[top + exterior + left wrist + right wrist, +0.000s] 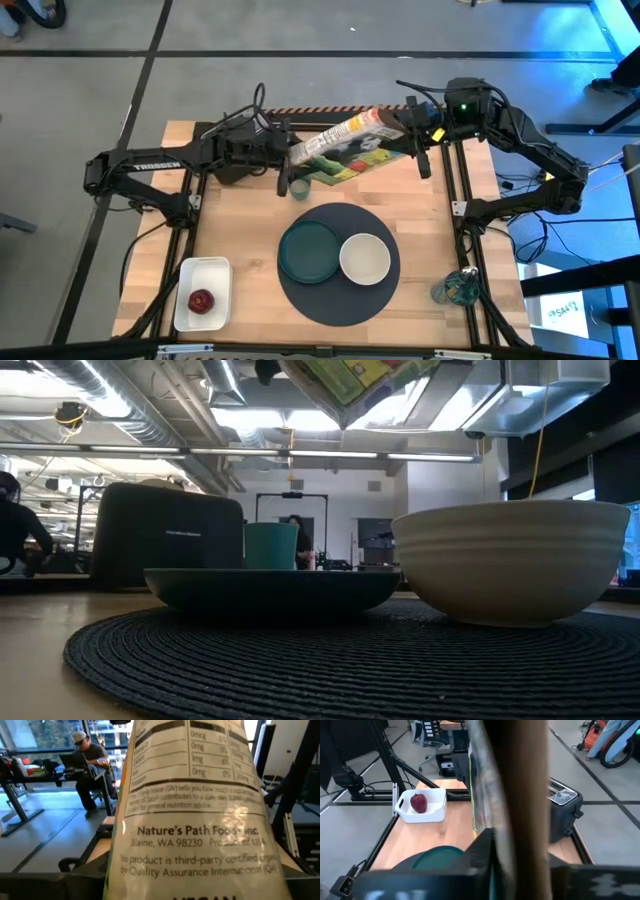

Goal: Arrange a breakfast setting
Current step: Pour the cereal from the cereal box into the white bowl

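Beyond the wooden tabletop [250, 255] an open workshop floor is seen, with a seated person [87, 760] at a desk in the left wrist view. At the middle of the tabletop's far edge a cereal bag [345, 145] is held aloft between both arms, its long axis running roughly from one side edge towards the other and rising slightly towards the right. The left gripper [283, 152] is closed on the bag's lower left end and the right gripper [412, 122] on its upper right end, though the fingers themselves are hidden by the bag in the left wrist view, so the grip there is judged from the high view. The dark round mat [335, 290] is laid at the centre, towards the near edge, with the teal plate [308, 250] and the white bowl [365, 259] set side by side on it. The bowl lies nearer than the bag and slightly to its right, closer to the right arm. A small green cup [299, 187] stands just below the bag's left end. The red fruit [201, 300] rests in a white tray [202, 268] at the near left corner. The pouring of cereal appears to be the step in hand, and the bag would have to be carried towards the near edge and tipped over the bowl. Both arms are stretched inward along the far edge, wrists facing each other.
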### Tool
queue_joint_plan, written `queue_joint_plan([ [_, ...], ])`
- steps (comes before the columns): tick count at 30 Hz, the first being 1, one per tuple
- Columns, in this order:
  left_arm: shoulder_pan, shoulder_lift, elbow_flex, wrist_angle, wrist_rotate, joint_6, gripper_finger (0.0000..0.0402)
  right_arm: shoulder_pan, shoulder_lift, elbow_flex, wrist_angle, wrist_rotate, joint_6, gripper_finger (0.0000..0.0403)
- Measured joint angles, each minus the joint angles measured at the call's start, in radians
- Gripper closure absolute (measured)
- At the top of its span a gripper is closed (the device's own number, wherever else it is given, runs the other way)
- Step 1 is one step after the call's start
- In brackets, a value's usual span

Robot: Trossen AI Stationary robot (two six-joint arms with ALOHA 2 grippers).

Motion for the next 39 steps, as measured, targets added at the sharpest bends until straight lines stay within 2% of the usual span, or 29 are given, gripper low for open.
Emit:
queue_joint_plan([
  [3,0.001,-0.032,0.000,-0.071,0.017,0.014,0.0186,0.000,-0.011,0.000,0.008,0.001,0.019,0.0300],
  [9,0.001,-0.132,0.000,-0.260,0.104,0.032,0.0193,0.000,-0.074,0.000,0.072,0.026,0.059,0.0185],
  [11,-0.001,-0.169,0.000,-0.346,0.134,0.030,0.0194,-0.003,-0.107,0.002,0.110,0.080,0.095,0.0157],
  [14,-0.025,-0.210,0.000,-0.442,0.149,0.029,0.0194,-0.003,-0.151,0.003,0.118,0.257,0.125,0.0128],
  [17,-0.070,-0.234,0.000,-0.479,0.108,0.034,0.0195,-0.003,-0.172,0.003,0.083,0.371,0.129,0.0116],
  [24,-0.165,-0.214,0.000,-0.485,0.005,0.087,0.0195,-0.003,-0.159,0.002,-0.029,0.411,0.211,0.0114],
  [27,-0.197,-0.171,0.031,-0.542,-0.013,0.134,0.0195,-0.003,-0.145,0.002,-0.082,0.426,0.262,0.0114],
  [33,-0.230,-0.023,0.263,-0.804,-0.113,0.331,0.0195,-0.003,-0.138,0.001,-0.126,0.450,0.338,0.0113],
  [39,-0.230,0.117,0.473,-0.964,-0.104,0.480,0.0195,-0.003,-0.137,0.001,-0.164,0.452,0.385,0.0113],
])
